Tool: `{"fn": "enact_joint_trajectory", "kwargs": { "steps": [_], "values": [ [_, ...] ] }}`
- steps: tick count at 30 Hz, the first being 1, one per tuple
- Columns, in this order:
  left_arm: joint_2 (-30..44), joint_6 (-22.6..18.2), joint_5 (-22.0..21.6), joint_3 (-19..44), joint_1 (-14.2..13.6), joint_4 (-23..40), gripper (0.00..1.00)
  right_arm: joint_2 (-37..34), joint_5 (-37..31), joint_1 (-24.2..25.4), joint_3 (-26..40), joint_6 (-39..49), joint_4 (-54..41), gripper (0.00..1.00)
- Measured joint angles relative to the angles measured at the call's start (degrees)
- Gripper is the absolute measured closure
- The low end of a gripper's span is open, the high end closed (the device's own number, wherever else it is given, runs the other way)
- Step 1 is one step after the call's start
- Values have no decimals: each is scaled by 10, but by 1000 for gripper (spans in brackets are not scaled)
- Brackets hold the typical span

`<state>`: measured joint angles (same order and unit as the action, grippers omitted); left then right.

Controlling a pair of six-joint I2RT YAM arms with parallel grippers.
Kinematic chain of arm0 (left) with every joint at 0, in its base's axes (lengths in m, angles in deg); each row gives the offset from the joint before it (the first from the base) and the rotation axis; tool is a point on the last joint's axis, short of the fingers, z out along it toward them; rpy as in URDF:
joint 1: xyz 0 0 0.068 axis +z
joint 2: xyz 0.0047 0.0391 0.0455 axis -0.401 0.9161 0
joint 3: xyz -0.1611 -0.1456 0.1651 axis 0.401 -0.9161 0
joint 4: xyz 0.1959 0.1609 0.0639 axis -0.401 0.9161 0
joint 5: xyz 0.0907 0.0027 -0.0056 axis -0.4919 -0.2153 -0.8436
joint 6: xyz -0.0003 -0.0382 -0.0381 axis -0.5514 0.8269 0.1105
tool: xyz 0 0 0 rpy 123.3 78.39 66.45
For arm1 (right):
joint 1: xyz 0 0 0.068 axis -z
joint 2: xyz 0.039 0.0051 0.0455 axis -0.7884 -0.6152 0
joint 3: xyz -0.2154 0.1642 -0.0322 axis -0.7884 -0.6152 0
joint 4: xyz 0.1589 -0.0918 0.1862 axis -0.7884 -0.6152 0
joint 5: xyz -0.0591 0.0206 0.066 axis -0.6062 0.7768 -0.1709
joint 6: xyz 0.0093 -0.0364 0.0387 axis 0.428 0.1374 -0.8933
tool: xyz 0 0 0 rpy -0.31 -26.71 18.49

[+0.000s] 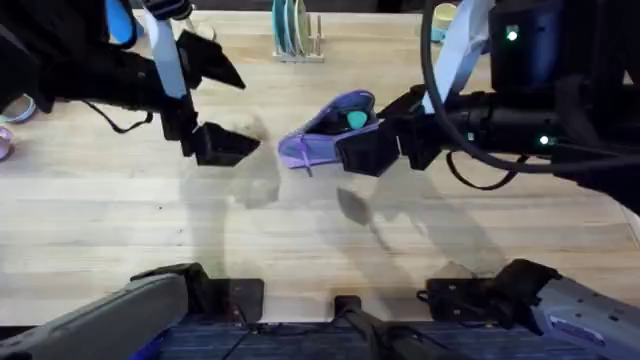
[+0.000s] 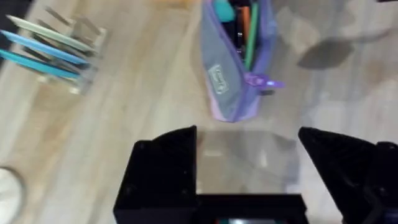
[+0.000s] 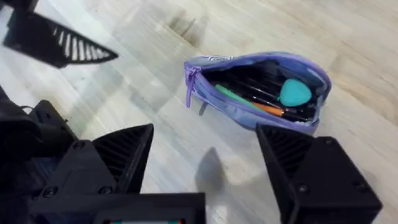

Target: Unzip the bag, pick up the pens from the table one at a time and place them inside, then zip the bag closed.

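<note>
Bag (image 3: pixel 255 90) unzipped on table (image 1: pixel 150 220), pens (image 3: pixel 249 101) inside, left gripper (image 2: pixel 249 158) wide, right gripper (image 3: pixel 205 155) wide

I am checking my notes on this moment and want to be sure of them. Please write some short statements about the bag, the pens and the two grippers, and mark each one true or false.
1. The bag is zipped closed. False: it lies open on the table.
2. The green pen and the orange pen are inside the bag. True.
3. The left gripper is shut on the bag. False: it is open and holds nothing.
4. The right gripper is open. True.
5. A teal object sits in the bag's opening. True.
</note>
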<state>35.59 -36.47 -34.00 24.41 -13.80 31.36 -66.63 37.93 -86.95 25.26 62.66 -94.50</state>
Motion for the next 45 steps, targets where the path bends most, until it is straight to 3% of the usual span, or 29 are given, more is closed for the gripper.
{"fn": "enact_joint_trajectory", "kwargs": {
  "steps": [6, 11, 14, 19, 30, 45],
  "values": [
    [0, -6, 0, 0, 0, 75, 7, 0, 0, 0, 0, -1, -20, 6],
    [0, -88, 0, 0, 0, 147, 6, -4, 0, 0, 0, -12, -22, 5],
    [0, -130, 0, 0, 0, 145, 6, -16, 0, 0, 0, -36, -21, 5],
    [0, -163, 0, 0, 0, 111, 5, -30, 0, -21, 0, -60, -17, 4],
    [22, -177, 0, 0, 0, 83, 6, -31, -12, -107, 0, -97, 10, 4],
    [28, -178, 0, 0, 0, 83, 6, -77, -34, -116, 0, -160, 52, 4]
  ]
}}
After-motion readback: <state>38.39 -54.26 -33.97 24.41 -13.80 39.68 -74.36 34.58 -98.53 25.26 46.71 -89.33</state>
